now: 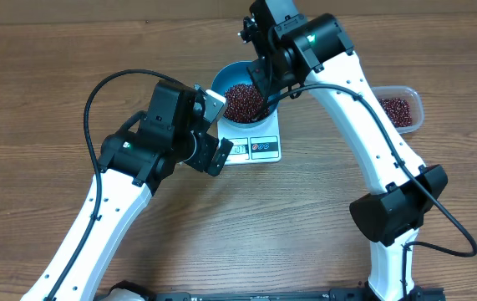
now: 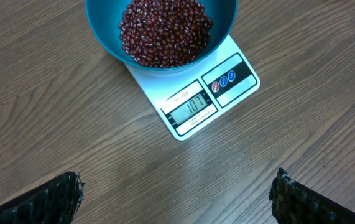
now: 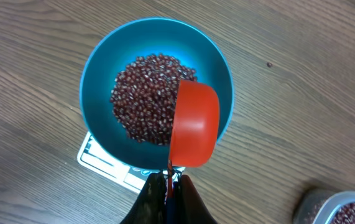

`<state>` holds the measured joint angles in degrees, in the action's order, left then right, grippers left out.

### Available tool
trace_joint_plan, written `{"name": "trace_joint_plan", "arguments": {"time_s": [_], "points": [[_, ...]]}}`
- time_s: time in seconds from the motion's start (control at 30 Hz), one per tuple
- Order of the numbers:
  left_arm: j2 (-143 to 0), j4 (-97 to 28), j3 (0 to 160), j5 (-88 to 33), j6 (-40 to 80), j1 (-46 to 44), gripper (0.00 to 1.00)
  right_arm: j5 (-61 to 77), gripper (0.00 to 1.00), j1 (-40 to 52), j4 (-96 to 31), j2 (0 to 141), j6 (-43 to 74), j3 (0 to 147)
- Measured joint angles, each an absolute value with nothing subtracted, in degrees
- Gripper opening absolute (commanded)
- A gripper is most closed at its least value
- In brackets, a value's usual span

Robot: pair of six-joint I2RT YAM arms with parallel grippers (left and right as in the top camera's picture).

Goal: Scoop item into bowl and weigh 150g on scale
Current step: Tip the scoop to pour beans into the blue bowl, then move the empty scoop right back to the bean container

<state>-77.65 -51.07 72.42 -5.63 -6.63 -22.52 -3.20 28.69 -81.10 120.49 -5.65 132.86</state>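
On the scale (image 2: 227,78), we find the blue bowl (image 3: 96,68) holding a heap of beans (image 3: 143,99). Over its near rim hangs a red scoop (image 3: 194,124), back turned up, its handle clenched in our right end effector (image 3: 169,182). A clear tub (image 1: 401,109) with more beans stands well apart on the tabletop (image 1: 54,67). Our left end effector (image 2: 177,194) hovers near the scale, spread wide, grasping nothing.
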Motion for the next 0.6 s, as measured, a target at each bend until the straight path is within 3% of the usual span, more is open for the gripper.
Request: {"name": "trace_joint_plan", "arguments": {"time_s": [0.3,0.6], "points": [[-77.65,-51.07,72.42,-5.63,-6.63,-22.52,1.0,4.19,0.04,25.08,-82.37,116.55,-6.33,132.86],[-77.65,-51.07,72.4,-5.63,-6.63,-22.52,1.0,15.31,0.04,4.89,-89.38,109.54,-7.77,133.36]]}}
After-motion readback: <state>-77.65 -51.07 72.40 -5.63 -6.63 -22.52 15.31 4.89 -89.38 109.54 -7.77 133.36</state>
